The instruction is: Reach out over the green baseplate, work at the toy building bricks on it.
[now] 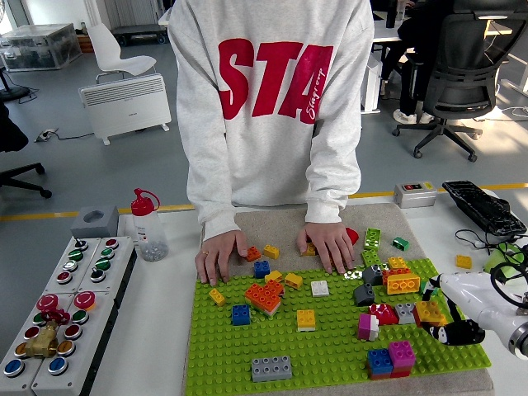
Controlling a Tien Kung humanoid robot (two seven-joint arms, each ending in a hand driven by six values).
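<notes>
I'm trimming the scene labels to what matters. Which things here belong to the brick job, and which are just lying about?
Part of the job: green baseplate; toy bricks on it, such as the grey brick and orange brick; right hand at the baseplate's right edge; person's hands resting on its far edge.

Lying about: button boxes; red-capped bottle; black keyboard.

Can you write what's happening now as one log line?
right hand: over green baseplate right edge, near yellow brick | person's hands: flat at far edge
</notes>
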